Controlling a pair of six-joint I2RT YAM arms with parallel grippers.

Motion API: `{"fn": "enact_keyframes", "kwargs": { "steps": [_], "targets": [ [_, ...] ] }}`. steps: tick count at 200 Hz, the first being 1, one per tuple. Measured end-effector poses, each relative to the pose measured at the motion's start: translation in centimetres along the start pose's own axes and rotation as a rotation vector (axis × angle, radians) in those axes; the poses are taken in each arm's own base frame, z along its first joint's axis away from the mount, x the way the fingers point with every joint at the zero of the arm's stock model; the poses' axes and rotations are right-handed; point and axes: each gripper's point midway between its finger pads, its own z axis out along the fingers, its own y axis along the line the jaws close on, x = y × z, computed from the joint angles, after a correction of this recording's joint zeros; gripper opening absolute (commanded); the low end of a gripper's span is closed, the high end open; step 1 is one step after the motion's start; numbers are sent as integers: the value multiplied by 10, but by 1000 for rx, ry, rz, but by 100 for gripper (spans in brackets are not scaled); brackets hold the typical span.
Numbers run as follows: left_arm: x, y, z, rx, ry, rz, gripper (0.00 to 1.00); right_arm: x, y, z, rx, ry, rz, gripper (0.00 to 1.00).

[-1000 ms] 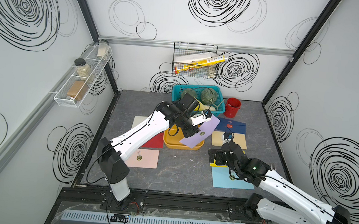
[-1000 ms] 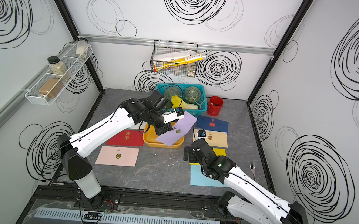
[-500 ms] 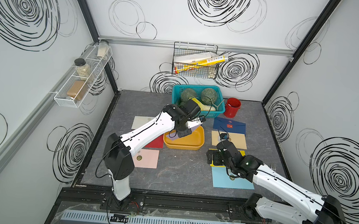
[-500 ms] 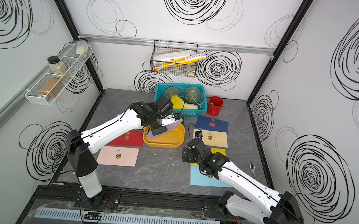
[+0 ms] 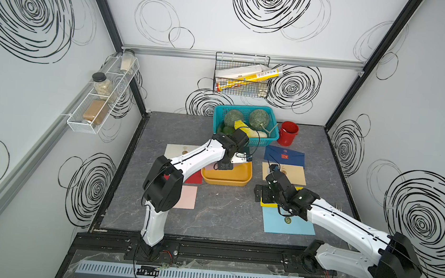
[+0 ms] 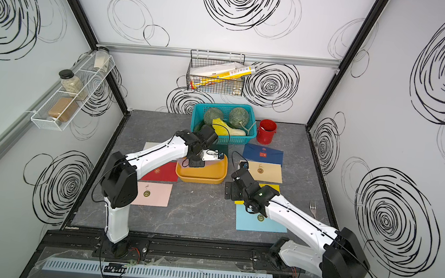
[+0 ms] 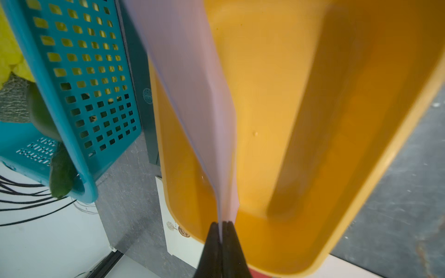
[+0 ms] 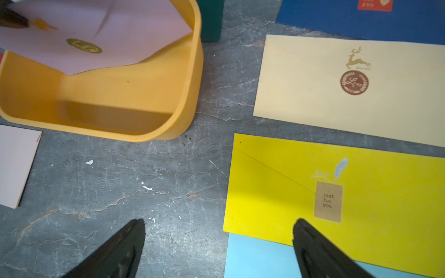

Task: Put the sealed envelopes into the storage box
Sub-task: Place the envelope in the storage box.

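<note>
My left gripper (image 7: 222,223) is shut on the edge of a lilac envelope (image 7: 192,96) and reaches down into the orange-yellow storage box (image 5: 225,182). In the right wrist view the lilac envelope (image 8: 108,36) slants into the storage box (image 8: 192,72), seal up. My right gripper (image 8: 219,226) stands open low over the table, one finger above the corner of a yellow envelope (image 8: 337,173) that overlaps a light blue one (image 8: 252,257). Beige (image 5: 292,173), navy (image 5: 284,156), pink (image 5: 187,197), red (image 5: 194,178), white (image 5: 176,149) and dark green (image 6: 222,146) envelopes lie flat around the box.
A teal basket (image 5: 271,138) of vegetables and a small red bucket (image 5: 288,133) stand behind the box. A fork (image 6: 313,208) lies near the right wall. A wire basket hangs on the back wall and a jar rack on the left wall.
My left arm has brought the lilac envelope from high over the box's right side down into the box. My right gripper has shifted slightly and stays open.
</note>
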Motion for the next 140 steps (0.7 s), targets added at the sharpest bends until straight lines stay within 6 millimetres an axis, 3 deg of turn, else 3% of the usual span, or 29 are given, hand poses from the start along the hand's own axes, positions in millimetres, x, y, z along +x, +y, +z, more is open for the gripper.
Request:
{"fn": "enact_keyframes", "kwargs": {
  "steps": [25,49,95,98,100,105,107,140],
  "targets": [
    [-7,15,6,-40,18,18,11,-3,5,2,-27,-5,7,100],
    [-16,28,12,-77,16,15,22,-3,10,5,-50,1,4,100],
    [-19,33,28,-102,49,4,37,-1,18,7,-92,19,-1,100],
    [-19,33,29,-103,52,0,41,-1,19,6,-94,20,-2,100],
    [-18,34,29,-103,54,1,50,-1,19,6,-95,20,-2,100],
    [-18,35,29,-108,58,-5,90,-1,19,6,-96,20,-3,100],
    [-18,35,29,-110,59,-6,97,-1,19,6,-97,20,-3,100],
    [-23,57,16,-190,54,-49,99,0,21,5,-110,23,-6,100]
  ]
}}
